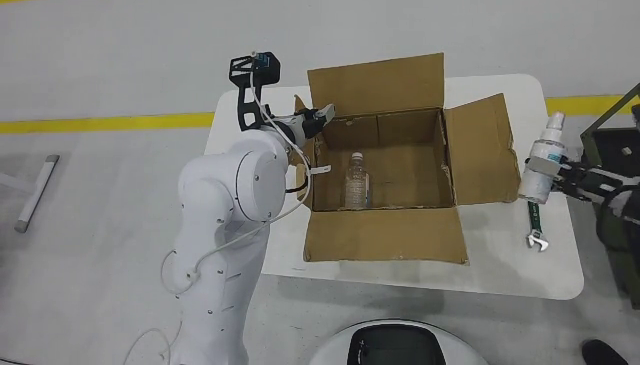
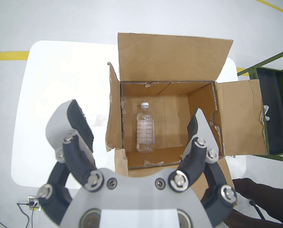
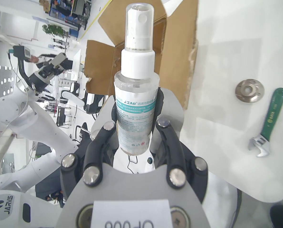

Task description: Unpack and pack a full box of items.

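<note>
Holding a clear spray bottle round its labelled body, the R gripper has its fingers closed snug on both sides. The white nozzle and clear cap stick out past the fingertips, and the base sits back toward the palm. In the top view the bottle sits over the table's R part, just beside the R flap of the cardboard box, nozzle pointing away from the robot. The R arm comes in from the table's R edge, approx level, w/ the gripper aimed toward the box.

The L gripper is spread wide w/ nothing between its pads. It's up by the box's far-L corner, w/ the wrist tipped so it looks down into the open box. A clear water bottle lies flat on the box floor near the L wall, white cap toward the far wall. It's well below the L gripper and not touching it. The white L arm rises at the table's L side, elbow bent, forearm angled in toward the box.

All 4 box flaps are folded out. A green-handled adjustable wrench lies on the table to the R of the box. A round metal flange lies near it, between the wrench and the box's R flap, apart from both.
</note>
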You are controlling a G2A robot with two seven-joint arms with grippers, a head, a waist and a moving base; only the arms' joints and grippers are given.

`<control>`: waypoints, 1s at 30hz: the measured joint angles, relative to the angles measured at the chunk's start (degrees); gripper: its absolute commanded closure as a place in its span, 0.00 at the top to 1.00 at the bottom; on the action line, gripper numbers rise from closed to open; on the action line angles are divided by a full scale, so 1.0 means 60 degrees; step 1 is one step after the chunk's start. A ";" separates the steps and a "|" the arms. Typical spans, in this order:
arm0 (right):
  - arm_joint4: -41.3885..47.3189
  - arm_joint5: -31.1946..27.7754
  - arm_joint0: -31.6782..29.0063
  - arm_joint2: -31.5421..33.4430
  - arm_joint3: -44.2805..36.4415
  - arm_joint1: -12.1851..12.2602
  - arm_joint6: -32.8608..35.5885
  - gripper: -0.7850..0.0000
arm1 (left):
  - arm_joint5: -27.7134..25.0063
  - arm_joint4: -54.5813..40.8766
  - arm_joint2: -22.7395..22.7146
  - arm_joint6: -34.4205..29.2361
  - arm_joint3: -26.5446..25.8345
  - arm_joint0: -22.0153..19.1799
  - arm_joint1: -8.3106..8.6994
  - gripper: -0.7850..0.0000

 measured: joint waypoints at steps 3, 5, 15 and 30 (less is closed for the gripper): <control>-0.0682 0.0139 0.0682 -0.1409 0.0176 0.0077 0.0029 0.00 | 0.0000 0.0000 0.0000 0.0000 0.0000 0.0000 0.0000 1.00; -0.1078 0.0321 0.1157 -0.2338 0.0486 0.0089 -0.0023 0.00 | 0.0000 0.0000 0.0000 0.0000 0.0000 0.0000 0.0000 1.00; -0.3012 0.0833 0.3402 -0.6027 0.2005 -0.0009 -0.0488 0.00 | -0.0312 0.0253 -0.0124 0.0602 0.0004 0.0406 0.0045 1.00; -0.2987 0.0830 0.3376 -0.5974 0.1989 -0.0007 -0.0482 0.00 | -0.0149 0.1611 -0.0580 0.1018 -0.0238 0.0986 0.0105 1.00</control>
